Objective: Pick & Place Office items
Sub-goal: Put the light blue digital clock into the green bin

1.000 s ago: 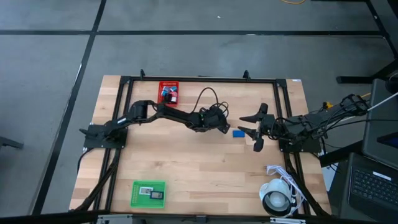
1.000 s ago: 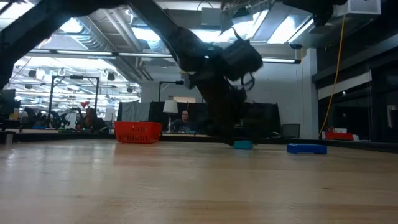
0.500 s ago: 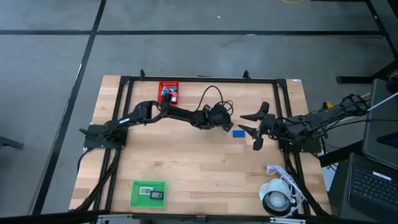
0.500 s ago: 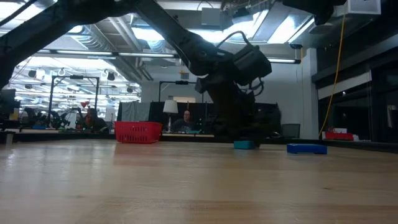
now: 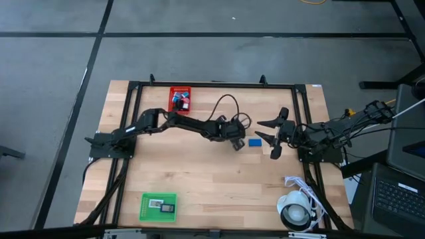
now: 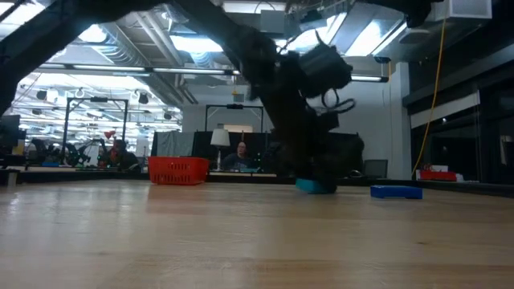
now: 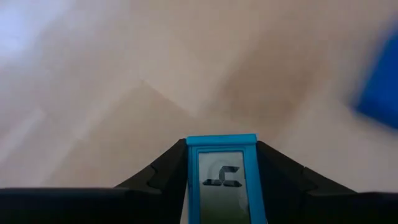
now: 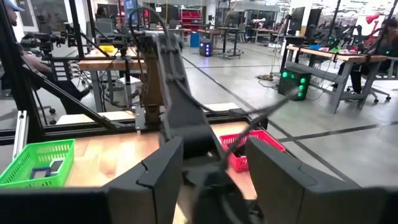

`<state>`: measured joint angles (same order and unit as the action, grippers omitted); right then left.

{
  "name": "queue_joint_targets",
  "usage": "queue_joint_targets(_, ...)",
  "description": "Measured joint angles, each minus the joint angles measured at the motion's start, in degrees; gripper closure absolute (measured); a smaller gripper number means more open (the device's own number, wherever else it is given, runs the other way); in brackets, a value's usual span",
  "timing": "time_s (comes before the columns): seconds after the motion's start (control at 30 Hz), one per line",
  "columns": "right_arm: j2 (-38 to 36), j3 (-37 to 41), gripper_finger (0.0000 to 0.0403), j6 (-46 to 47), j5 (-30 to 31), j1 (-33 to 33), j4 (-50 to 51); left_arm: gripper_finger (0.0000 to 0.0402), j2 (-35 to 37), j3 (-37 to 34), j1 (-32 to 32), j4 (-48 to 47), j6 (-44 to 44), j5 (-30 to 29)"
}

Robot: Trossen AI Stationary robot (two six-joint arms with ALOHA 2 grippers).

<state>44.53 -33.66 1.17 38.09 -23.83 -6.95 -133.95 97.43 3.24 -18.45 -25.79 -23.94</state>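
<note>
Red bin [image 5: 180,98], green bin [image 5: 159,206], wht roll [image 5: 294,212].

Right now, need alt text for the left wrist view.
The left pincer grips a small teal-framed item with a grey screen between its two dark fingers, just above the wooden table. A blurred blue piece lies at one edge.
</note>
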Motion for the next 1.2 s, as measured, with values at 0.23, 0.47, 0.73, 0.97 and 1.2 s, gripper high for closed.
queue_joint_targets(0.23,0.0,0.0,0.0220,-0.4,0.0,0.0,0.8,0.0250,12.2,0.3,-3.7,-5.3,10.3,-2.3)
queue_joint_targets(0.47,0.0,0.0,0.0220,-0.4,-0.2,0.0,1.1,0.0250,22.9,0.2,-11.4,-12.0,14.0,-8.2)
queue_joint_targets(0.73,0.0,0.0,0.0220,-0.1,-1.5,0.0,1.0,0.0250,29.8,0.2,-24.8,-26.7,3.8,-23.6)
queue_joint_targets(0.97,0.0,0.0,0.0220,0.3,-1.5,0.0,0.6,0.0250,29.8,-0.7,-39.7,-45.2,-24.0,-35.0)
queue_joint_targets(1.2,0.0,0.0,0.0220,-0.2,-1.5,0.0,0.0,0.0250,29.7,-13.1,-53.8,-44.1,-55.6,-33.8)
